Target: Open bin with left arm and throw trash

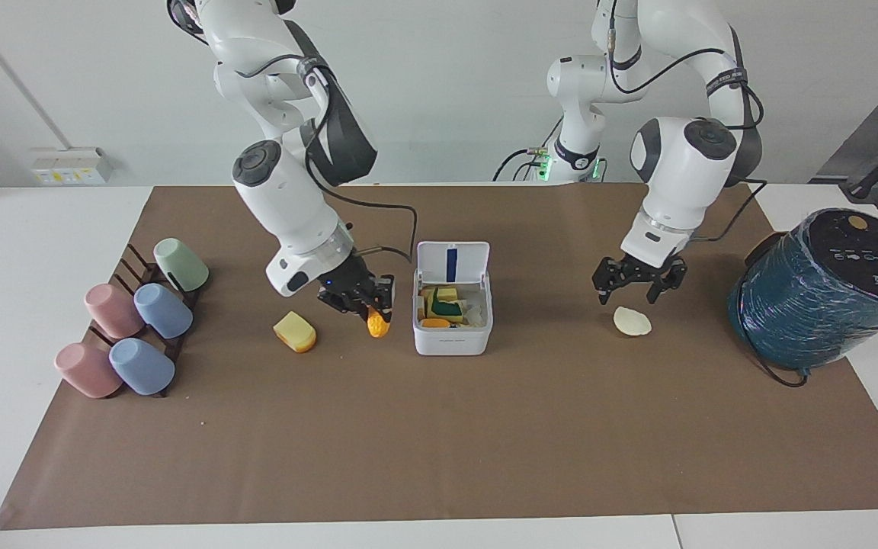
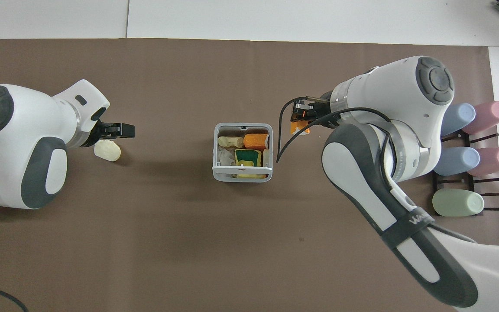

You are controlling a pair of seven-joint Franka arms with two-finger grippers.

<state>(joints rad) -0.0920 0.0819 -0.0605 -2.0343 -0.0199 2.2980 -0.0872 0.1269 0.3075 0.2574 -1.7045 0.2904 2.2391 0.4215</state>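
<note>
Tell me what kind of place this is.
Most likely a robotics lab or test bench, not a kitchen. A brown paper mat covers white tables, two arms work over it, and a small bin and pastel cups are staged as props.
</note>
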